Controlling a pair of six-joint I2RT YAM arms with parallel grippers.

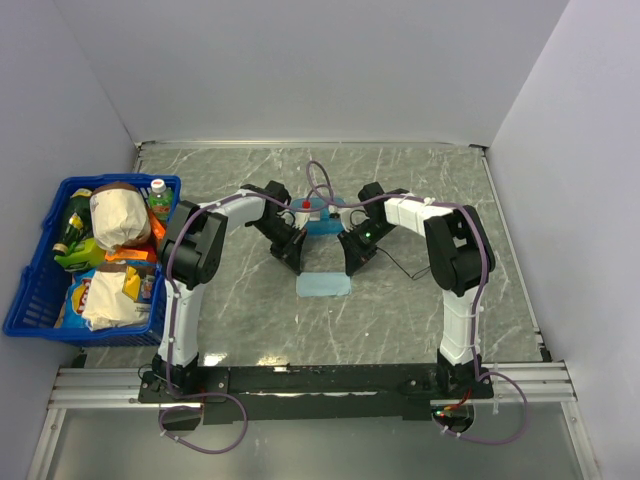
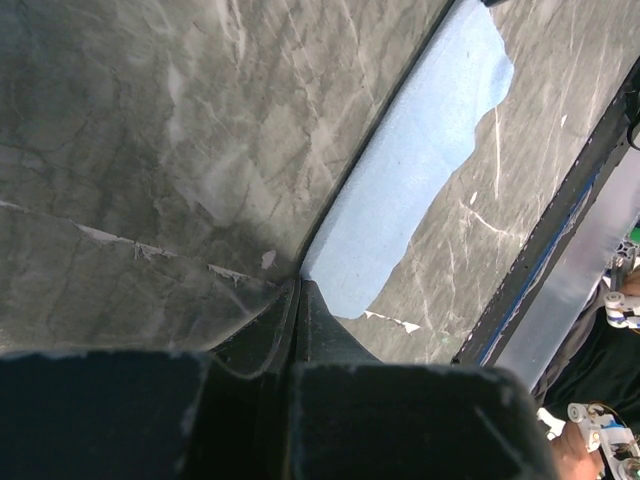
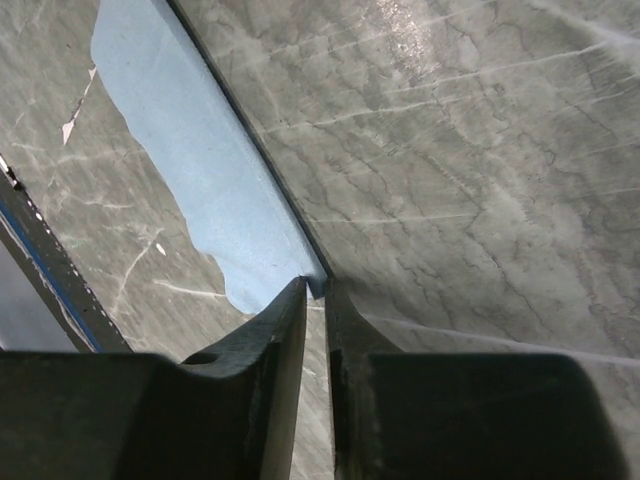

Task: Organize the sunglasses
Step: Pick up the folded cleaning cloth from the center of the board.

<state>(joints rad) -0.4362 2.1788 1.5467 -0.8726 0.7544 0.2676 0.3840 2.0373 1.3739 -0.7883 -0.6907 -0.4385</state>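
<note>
the left gripper (image 2: 298, 288) has its two dark fingers pressed flat together, and their tips sit right at one corner of the light-blue cloth (image 2: 420, 180); the left wrist view does not show whether that corner is caught between them. the right gripper (image 3: 316, 290) stands with only a narrow slit between its fingers, with the grey marbled table (image 3: 480, 180) showing through the slit and another corner of the cloth reaching in at the tips, though not visibly pinched. from above, the cloth lies flat on the table just in front of the two arms' lowered wrists, with one gripper at each of its far corners, the left one on the left. behind the cloth, between the two wrists, sits the blue case (image 1: 325, 222), partly hidden by the arms and a looping purple cable (image 1: 318, 172). the sunglasses cannot be made out in any view; their thin frame is either hidden near the case or too fine to see. at the table's left edge stands a blue basket (image 1: 30, 290) packed with bottles and packets, well apart from the cloth.
</note>
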